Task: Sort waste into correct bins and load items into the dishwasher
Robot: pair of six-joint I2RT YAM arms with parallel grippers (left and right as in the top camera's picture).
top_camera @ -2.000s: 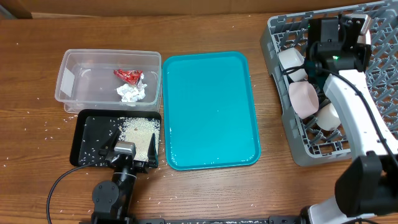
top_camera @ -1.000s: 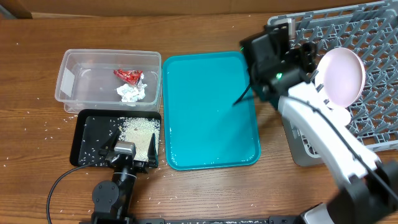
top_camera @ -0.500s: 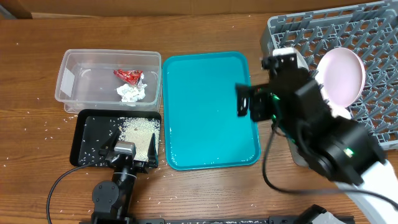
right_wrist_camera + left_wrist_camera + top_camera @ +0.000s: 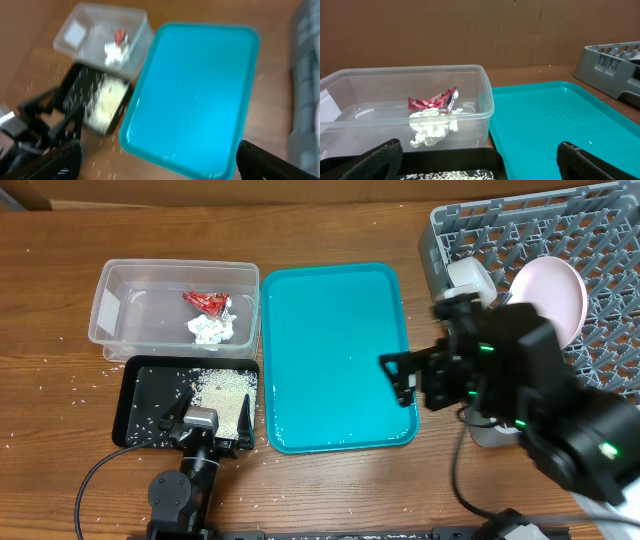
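The grey dishwasher rack [image 4: 600, 240] fills the back right, with a pale pink plate [image 4: 552, 292] standing on edge in it and a white cup [image 4: 468, 278] at its left side. My right gripper [image 4: 403, 376] hangs open and empty above the teal tray's right edge, away from the rack. The clear bin [image 4: 120, 280] holds a red wrapper [image 4: 207, 302] and a white tissue [image 4: 211, 329]. Rice [image 4: 222, 386] lies in the black bin [image 4: 140, 380]. My left gripper [image 4: 212, 420] rests open at the black bin's front edge, holding nothing. Chopsticks are out of view.
A flat teal tray [image 4: 338, 355] lies bare between the bins and the rack. Loose rice grains [image 4: 60, 388] dot the wooden table left of the black bin. My right arm's bulk [image 4: 545, 405] covers the rack's front left corner.
The right gripper has let go of the pink plate in the rack and pulled back toward the front, over the teal tray's right side. The left arm has stayed still.
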